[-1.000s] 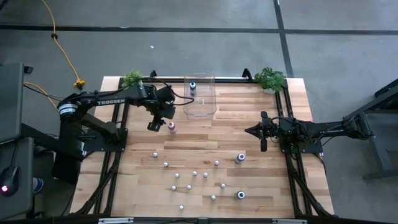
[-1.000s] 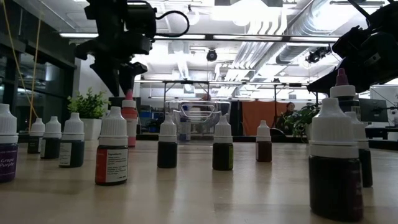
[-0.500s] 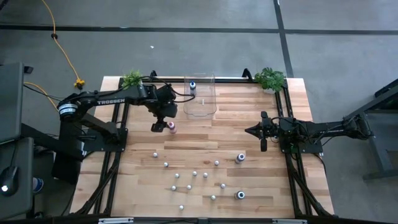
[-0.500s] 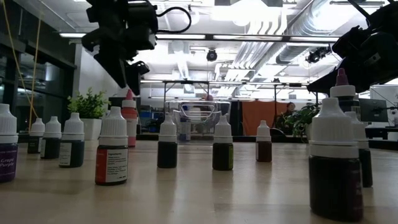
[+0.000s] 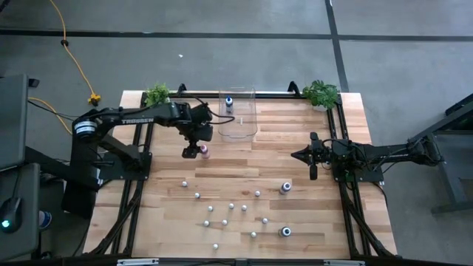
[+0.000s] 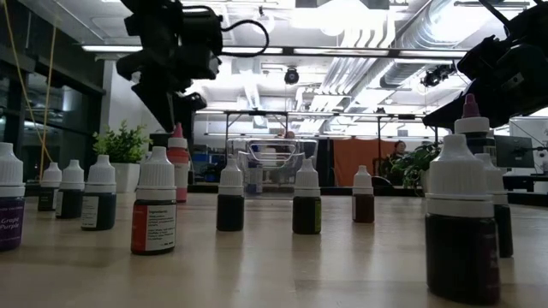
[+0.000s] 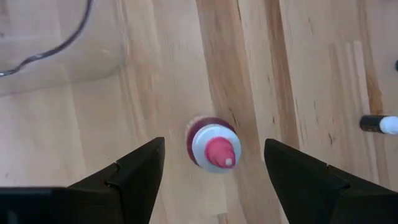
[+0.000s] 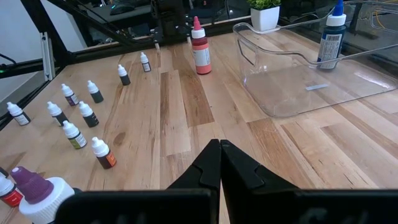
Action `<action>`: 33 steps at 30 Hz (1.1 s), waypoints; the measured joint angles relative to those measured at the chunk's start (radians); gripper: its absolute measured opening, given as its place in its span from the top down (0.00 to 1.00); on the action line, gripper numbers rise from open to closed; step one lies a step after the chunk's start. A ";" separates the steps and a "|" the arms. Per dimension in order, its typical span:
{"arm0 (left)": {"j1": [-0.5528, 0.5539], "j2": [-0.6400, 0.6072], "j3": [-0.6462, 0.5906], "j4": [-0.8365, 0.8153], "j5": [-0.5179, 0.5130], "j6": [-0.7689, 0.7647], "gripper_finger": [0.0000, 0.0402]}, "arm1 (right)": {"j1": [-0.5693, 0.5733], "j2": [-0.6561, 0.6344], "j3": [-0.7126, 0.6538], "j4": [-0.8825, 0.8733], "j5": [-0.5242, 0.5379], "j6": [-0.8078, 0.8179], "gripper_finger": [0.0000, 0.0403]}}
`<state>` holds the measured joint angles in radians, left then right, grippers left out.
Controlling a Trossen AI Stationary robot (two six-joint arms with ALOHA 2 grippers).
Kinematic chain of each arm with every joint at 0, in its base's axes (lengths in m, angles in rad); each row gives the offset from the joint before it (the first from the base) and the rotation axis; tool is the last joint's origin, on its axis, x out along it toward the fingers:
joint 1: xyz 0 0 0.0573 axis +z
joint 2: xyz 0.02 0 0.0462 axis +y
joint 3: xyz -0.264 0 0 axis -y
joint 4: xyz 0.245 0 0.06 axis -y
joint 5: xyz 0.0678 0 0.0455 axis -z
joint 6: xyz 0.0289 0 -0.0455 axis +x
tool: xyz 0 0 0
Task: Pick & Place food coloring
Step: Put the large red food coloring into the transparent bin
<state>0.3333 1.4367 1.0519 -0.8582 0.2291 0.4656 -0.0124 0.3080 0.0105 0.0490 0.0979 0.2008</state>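
My left gripper [image 7: 214,163] hangs right above the red-capped bottle [image 7: 212,144], fingers spread wide w/ the cap centred in the gap, nothing pinched yet. That bottle stands upright on the bench [image 5: 295,148], just beside the clear bin [image 5: 238,117] on its left-front side; in the high view it shows as a pink dot [image 5: 205,152] under my wrist. So I'd say the step in hand is the approach for a pick: lined up, not yet down. Next move, imo: drop straight down till the fingers flank the body below the cap, squeeze, lift clear, then carry over the bin wall & let go. The bin already holds one blue-capped bottle [image 5: 229,101] at the far end. The rest of the food coloring, small white-capped bottles [image 5: 231,206], sit scattered across the near half of the bench, well apart from me, w/ two larger ones [image 5: 285,188] toward the right. My right gripper [image 8: 220,163] waits at the bench's right side, fingers pressed together, holding nothing.
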 joint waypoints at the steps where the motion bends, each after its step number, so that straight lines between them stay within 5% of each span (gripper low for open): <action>1: -0.002 0.008 0.000 -0.001 -0.003 0.000 0.33 | 0.000 0.000 0.000 0.000 0.000 0.000 1.00; 27: -0.007 0.068 0.000 0.007 -0.063 -0.105 0.33 | 0.000 0.000 0.000 0.000 0.000 0.000 1.00; 33: -0.007 0.068 0.000 0.007 -0.062 -0.130 0.41 | 0.000 0.000 0.000 0.000 0.000 0.000 1.00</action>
<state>0.3264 1.5047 1.0515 -0.8509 0.1675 0.3353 -0.0126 0.3080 0.0102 0.0487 0.0979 0.2008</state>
